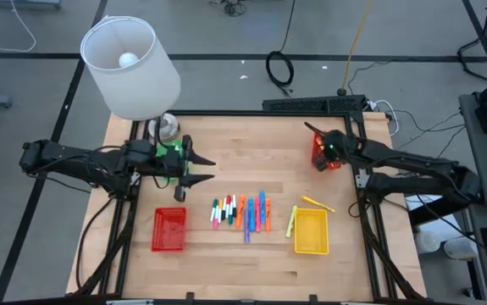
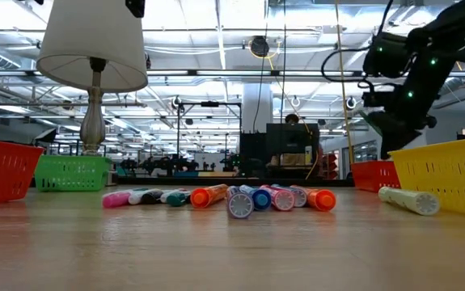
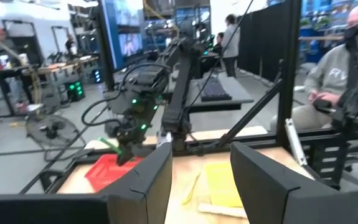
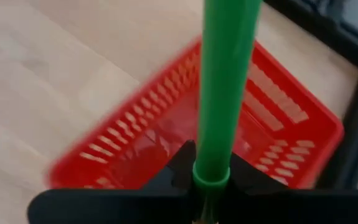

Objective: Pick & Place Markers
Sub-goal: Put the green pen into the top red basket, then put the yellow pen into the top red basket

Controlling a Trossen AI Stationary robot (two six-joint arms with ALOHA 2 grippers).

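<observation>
Wooden table: markers, baskets, perhaps lamp.

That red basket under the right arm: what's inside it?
The red basket looks empty where visible. The green marker held by the right end effector covers a strip of its floor.

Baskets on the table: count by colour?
Red: 2, front-left basket and back-right basket
Green: 1, green basket
Yellow: 1, yellow basket
Total: 4
</observation>
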